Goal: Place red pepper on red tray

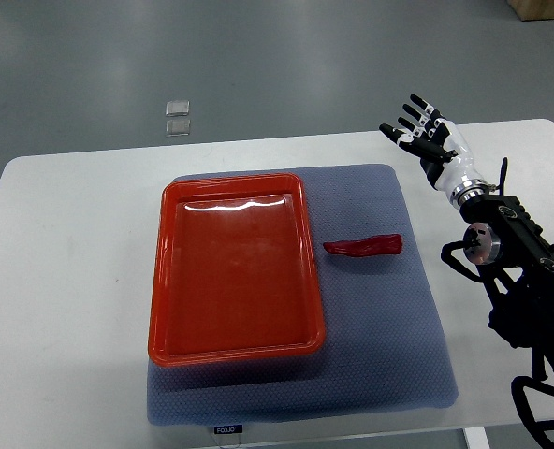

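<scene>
A red pepper (365,247) lies on the blue-grey mat, just right of the red tray (169,281). The tray is empty and sits on the left half of the mat. My right hand (421,130) hovers over the table's far right part, beyond and to the right of the pepper, with its fingers spread and nothing in them. Its arm comes in from the lower right. The left arm does not show.
The blue-grey mat (389,346) covers the middle of the white table (62,281). Two small clear squares (178,116) lie on the grey floor beyond the table's far edge.
</scene>
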Controlling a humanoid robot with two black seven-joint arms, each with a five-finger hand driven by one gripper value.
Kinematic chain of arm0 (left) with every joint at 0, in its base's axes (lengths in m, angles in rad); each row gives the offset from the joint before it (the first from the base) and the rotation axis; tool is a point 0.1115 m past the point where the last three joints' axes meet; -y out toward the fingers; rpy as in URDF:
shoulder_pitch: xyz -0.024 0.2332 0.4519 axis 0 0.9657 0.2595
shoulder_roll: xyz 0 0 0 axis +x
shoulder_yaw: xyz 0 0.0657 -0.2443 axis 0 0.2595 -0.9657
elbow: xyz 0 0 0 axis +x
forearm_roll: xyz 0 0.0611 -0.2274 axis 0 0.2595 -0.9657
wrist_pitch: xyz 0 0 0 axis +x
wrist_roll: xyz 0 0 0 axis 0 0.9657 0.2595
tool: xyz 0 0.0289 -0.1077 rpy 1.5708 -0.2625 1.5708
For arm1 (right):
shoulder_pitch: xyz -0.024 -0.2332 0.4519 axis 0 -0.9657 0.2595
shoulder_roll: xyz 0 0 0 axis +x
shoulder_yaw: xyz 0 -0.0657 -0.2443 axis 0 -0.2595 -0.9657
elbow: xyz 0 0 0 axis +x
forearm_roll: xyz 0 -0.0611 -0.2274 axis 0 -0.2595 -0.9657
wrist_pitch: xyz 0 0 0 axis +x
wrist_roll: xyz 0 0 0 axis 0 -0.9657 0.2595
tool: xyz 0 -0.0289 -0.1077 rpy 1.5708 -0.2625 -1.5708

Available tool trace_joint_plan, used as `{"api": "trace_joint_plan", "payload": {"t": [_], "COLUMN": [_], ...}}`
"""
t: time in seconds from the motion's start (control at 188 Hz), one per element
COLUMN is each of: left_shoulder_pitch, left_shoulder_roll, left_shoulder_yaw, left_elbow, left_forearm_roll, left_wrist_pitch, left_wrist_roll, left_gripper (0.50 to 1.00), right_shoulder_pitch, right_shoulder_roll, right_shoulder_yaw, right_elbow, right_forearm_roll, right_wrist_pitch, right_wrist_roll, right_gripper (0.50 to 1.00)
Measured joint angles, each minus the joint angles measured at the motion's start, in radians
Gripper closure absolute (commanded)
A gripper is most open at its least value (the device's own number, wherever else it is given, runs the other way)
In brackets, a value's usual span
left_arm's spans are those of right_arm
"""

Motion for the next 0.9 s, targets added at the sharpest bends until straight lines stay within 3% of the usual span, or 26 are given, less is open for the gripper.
{"api": "trace_joint_plan", "payload": {"t": [0.67,0.898], "left_shoulder_pitch": [0.000,0.000], "left_shoulder_roll": [0.000,0.000], "left_shoulder_yaw": [0.000,0.000], "left_elbow": [0.000,0.000], "left_forearm_roll": [0.000,0.000], "left_wrist_pitch": [0.000,0.000], "left_wrist_roll": [0.000,0.000], "left_gripper": [0.500,0.500], "right_shoulder_pitch": [0.000,0.053], "right_shoulder_roll": [-0.002,-0.102], "right_shoulder_yaw": [-0.075,-0.235], "right_elbow": [0.064,0.063], "right_forearm_roll": [-0.029,-0.029], "right_wrist_pitch": [0.003,0.001], "right_wrist_roll": [-0.001,0.000], "right_gripper": [0.576,0.579]}}
